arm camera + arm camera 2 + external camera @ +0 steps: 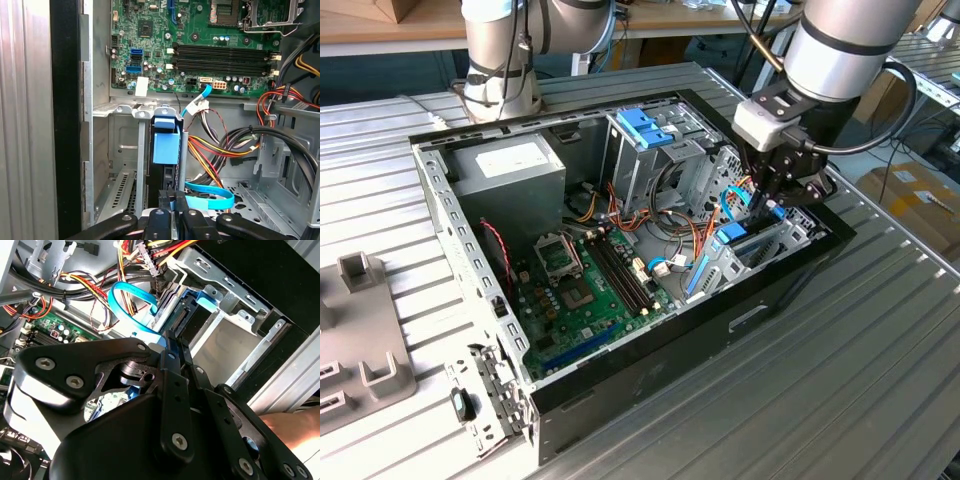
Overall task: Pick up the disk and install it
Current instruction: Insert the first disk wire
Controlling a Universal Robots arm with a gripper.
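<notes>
The disk (732,236) stands on edge in the metal drive bay (790,235) at the open computer case's corner on the exterior view's right. Its light-blue carrier rail and end tab (166,145) show in the first wrist view. My gripper (769,207) reaches down into that bay from above. In both wrist views the black fingers (164,199) sit close together, their tips against the disk's top edge (176,315). My gripper (170,342) hides most of the drive's flat face. My gripper (172,200) is shut, not gripping the disk.
The case (620,370) lies open on a ribbed metal table. Inside are a green motherboard (585,290), a grey power supply (510,165), a tall cage with a blue bracket (645,127) and cable bundles (220,145). A thin blue cable (212,199) curls beside the bay. A grey fixture (360,340) sits at the left.
</notes>
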